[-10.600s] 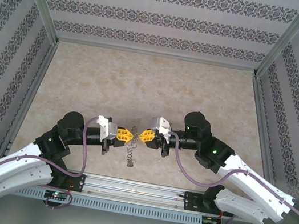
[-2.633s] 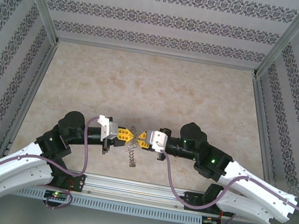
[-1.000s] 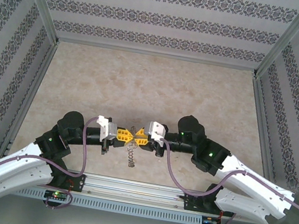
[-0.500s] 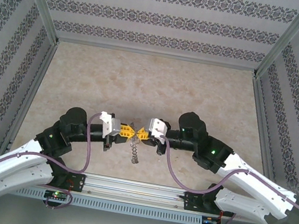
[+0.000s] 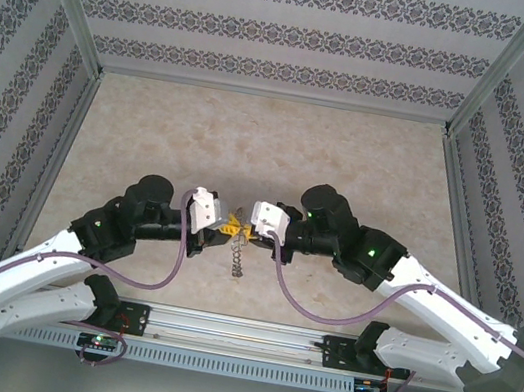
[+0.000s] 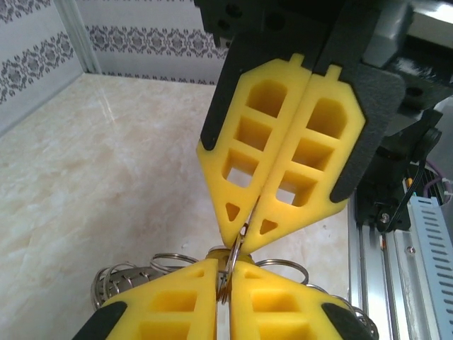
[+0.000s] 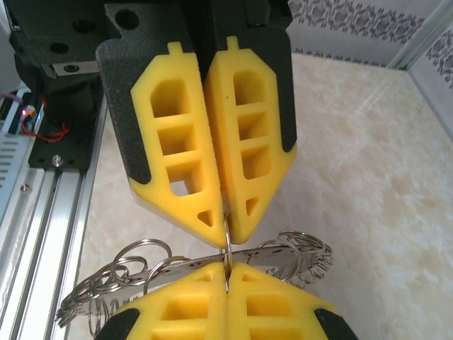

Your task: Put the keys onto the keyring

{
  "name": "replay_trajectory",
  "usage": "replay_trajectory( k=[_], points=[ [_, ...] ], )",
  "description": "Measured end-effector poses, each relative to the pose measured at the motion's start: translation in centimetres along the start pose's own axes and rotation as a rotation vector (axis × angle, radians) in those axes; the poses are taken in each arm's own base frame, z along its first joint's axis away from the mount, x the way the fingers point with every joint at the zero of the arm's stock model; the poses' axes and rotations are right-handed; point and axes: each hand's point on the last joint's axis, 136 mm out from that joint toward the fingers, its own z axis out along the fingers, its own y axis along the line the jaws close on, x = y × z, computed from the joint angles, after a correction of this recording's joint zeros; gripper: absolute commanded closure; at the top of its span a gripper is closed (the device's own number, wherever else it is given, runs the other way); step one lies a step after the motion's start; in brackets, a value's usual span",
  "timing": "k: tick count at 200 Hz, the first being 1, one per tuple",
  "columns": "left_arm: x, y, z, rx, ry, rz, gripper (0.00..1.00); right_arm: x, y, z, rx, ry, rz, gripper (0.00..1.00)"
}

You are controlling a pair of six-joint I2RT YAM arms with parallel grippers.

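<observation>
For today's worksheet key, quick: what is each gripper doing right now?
Left gripper: jaws closing on a thin wire loop of the keyring.
Right gripper: jaws shut on that wire loop too.
</observation>
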Motion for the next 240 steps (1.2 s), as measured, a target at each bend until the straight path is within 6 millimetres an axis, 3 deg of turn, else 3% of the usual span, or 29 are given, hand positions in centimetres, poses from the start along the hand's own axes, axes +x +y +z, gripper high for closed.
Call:
replay_trajectory(
  k=[17,52,70,93,145,185,240],
  points=[
    [0.3,-0.1,0.1,0.006,0.014,-0.001,1.00,0.3,0.0,0.1,0.004,0.028,-0.006,1.00],
    [0.3,-0.3,0.2,0.014,0.012,0.002,1.00,0.3,0.2,-0.1,0.005,0.032,-0.011,1.00],
    [-0.2,-0.5,0.1,0.024,-0.027,0.003,1.00,0.0,0.3,-0.5,0.013,0.005,-0.011,0.84],
    [-0.6,-1.0,-0.3,0.033,-0.100,0.007,1.00,-0.4,0.7,-1.2,0.014,-0.045,-0.003,0.75],
    [-1.6,-1.9,-0.7,0.070,-0.229,0.005,1.00,-0.3,1.3,-1.6,-0.005,-0.101,0.053,0.75],
    [-2.8,-2.3,-1.2,0.092,-0.303,0.011,1.00,-1.3,0.9,-2.3,-0.001,-0.160,0.070,0.74],
    [-3.0,-2.6,-1.3,0.108,-0.321,0.011,1.00,-2.6,1.1,-2.6,-0.018,-0.218,0.059,0.75]
  ],
)
